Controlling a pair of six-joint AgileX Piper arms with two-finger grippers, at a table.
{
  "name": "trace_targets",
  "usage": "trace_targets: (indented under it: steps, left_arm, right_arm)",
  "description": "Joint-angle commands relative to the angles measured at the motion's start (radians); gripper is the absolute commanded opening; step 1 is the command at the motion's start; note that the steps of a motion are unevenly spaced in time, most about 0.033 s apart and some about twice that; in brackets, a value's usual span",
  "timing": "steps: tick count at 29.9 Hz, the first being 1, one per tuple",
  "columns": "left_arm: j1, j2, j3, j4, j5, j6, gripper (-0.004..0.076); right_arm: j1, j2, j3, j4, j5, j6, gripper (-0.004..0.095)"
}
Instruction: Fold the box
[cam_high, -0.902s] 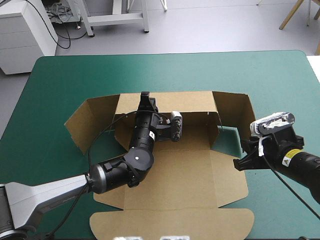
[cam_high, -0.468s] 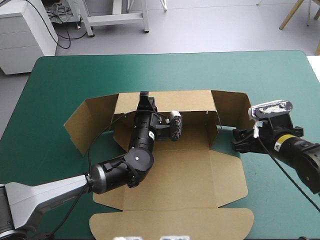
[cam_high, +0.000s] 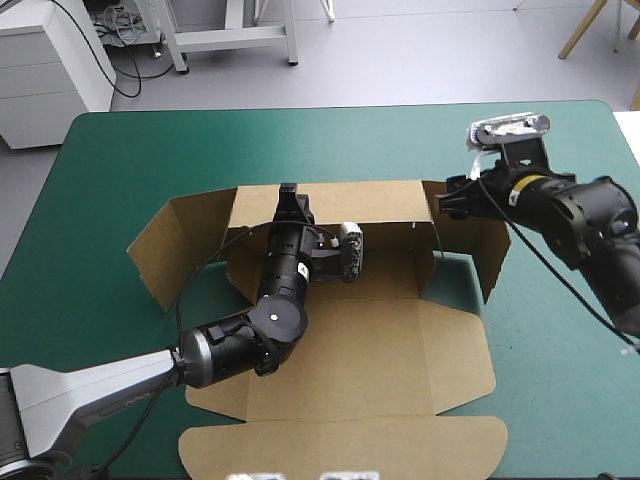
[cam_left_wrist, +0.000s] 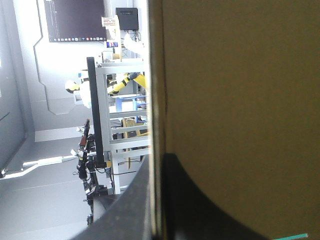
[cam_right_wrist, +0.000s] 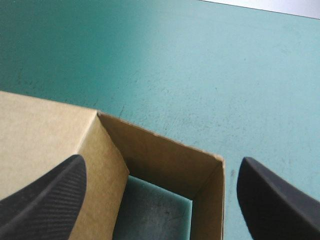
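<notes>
The brown box (cam_high: 350, 340) lies in the middle of the table with its rear wall raised and its lid (cam_high: 340, 445) flat toward the near edge. My left gripper (cam_high: 290, 197) is shut on the rear wall's top edge; in the left wrist view the board (cam_left_wrist: 240, 75) stands between the black fingers (cam_left_wrist: 200, 210). The right gripper (cam_high: 447, 197) hovers open over the rear right corner, where the right end flap (cam_high: 480, 230) stands up. From the right wrist, the box corner (cam_right_wrist: 40, 130) shows below the right gripper (cam_right_wrist: 160, 200), nothing between its fingers.
The left end flap (cam_high: 175, 245) leans outward at the box's rear left. The teal-green cover (cam_high: 150, 150) surrounds the box on every side, widest at the left and right. The lid's rounded front reaches close to the table's near edge.
The right arm has swung from beside the box's right side, away from the near edge, to above the rear right corner flap. The left arm and the box have stayed put.
</notes>
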Motion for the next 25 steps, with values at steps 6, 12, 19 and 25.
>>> trace_targets:
  steps: [6, 12, 19, 25]
  left_arm:
    - [-0.008, -0.045, -0.026, 0.071, 0.041, -0.01, -0.001]
    - [-0.008, -0.045, -0.026, 0.071, 0.041, -0.01, -0.001]
    - [-0.008, -0.045, -0.026, 0.072, 0.041, -0.01, -0.001]
    - [-0.008, -0.045, -0.026, 0.075, 0.041, -0.01, -0.001]
  right_arm:
    - [-0.133, 0.174, -0.279, 0.064, 0.032, -0.124, 0.0762]
    - [-0.274, 0.285, -0.347, 0.327, 0.076, -0.292, 0.0762]
    - [-0.353, 0.39, -0.372, 0.51, 0.192, -0.397, 0.0762]
    - [-0.362, 0.432, -0.372, 0.502, 0.303, -0.416, 0.0761]
